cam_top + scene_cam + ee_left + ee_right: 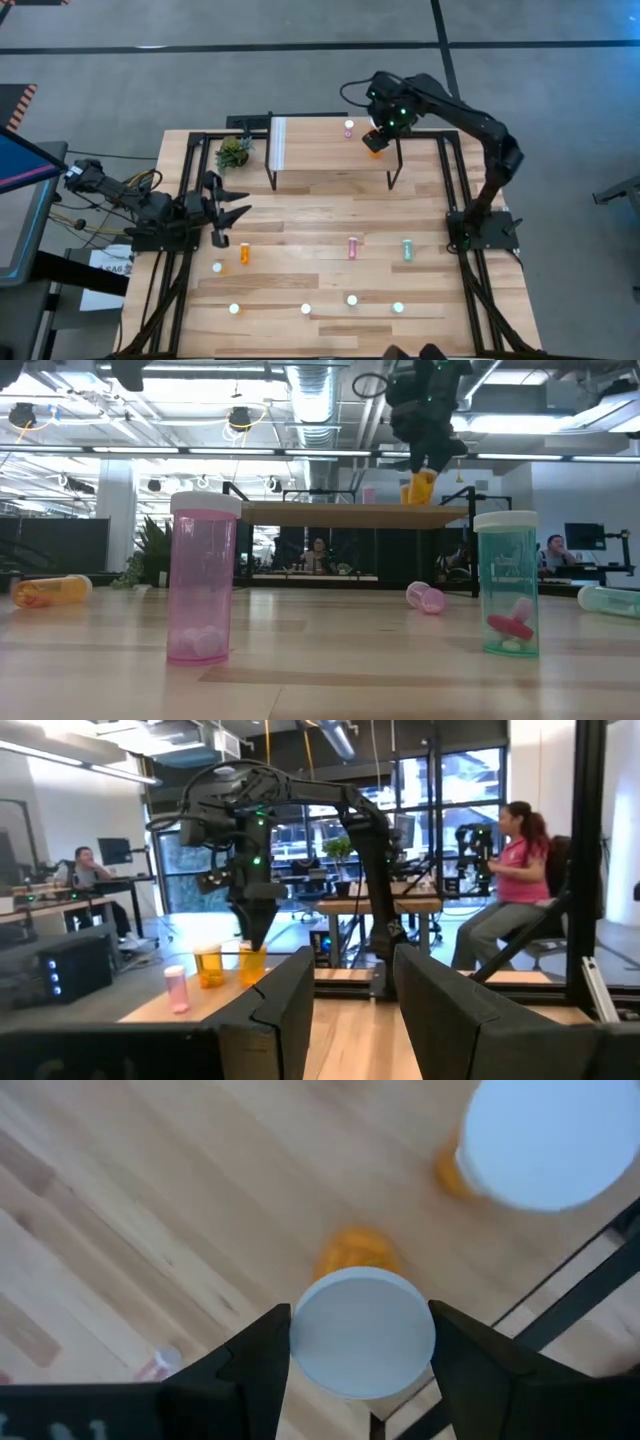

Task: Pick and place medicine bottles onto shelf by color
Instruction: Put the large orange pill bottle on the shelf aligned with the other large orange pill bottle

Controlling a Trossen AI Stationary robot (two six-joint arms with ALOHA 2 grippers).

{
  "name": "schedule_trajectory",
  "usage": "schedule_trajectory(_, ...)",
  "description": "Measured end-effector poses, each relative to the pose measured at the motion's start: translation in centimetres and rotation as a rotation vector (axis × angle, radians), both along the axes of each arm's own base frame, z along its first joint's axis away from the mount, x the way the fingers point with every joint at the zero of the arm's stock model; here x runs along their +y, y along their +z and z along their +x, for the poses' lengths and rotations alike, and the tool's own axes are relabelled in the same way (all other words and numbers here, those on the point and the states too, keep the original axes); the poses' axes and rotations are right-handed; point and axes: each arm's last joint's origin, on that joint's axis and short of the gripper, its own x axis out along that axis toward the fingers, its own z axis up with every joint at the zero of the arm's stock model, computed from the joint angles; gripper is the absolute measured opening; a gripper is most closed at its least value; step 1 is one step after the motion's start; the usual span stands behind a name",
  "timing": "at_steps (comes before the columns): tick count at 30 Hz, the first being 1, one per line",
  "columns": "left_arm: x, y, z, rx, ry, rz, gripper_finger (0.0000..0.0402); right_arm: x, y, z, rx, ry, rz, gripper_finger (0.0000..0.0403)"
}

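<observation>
The shelf (320, 155) stands at the table's far side, a pink medicine bottle (349, 128) upright on it. My right gripper (378, 135) hangs over the shelf's right end, shut on an orange bottle (422, 485). A second orange bottle (208, 965) stands on the shelf close beside it. On the table, an orange (244, 254), a pink (352, 247) and a teal bottle (407, 248) lie on their sides. Several more stand upright, white caps up (306, 309). My left gripper (232, 212) waits at the table's left side, open and with nothing between its fingers. My right gripper pinches the orange bottle's white cap (310, 1330) between its two fingers, on opposite sides of the rim. The fingers come from above, pointing steeply down. The bottle hangs upright below them, its base (422, 501) at the shelf top; whether it touches, I cannot tell.
A small potted plant (234, 152) sits left of the shelf. Black frame rails (185, 190) run along the table's left and right sides. In the low view a pink bottle (203, 580) and a teal bottle (508, 585) stand near the front edge. People sit in the room beyond.
</observation>
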Motion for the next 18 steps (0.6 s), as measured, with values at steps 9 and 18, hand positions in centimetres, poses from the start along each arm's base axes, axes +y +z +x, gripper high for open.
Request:
schedule_trajectory(9, 0.31, -0.19, 0.14, 0.019, 0.024, 0.006, 0.0129, -0.11, -0.31, 0.17, 0.008, 0.016, 0.017, 0.0228)
schedule_trajectory(18, 0.55, -0.35, 0.25, 0.031, 0.039, -0.007, 0.0129, -0.12, -0.34, 0.23, 0.004, 0.016, 0.015, 0.0228)
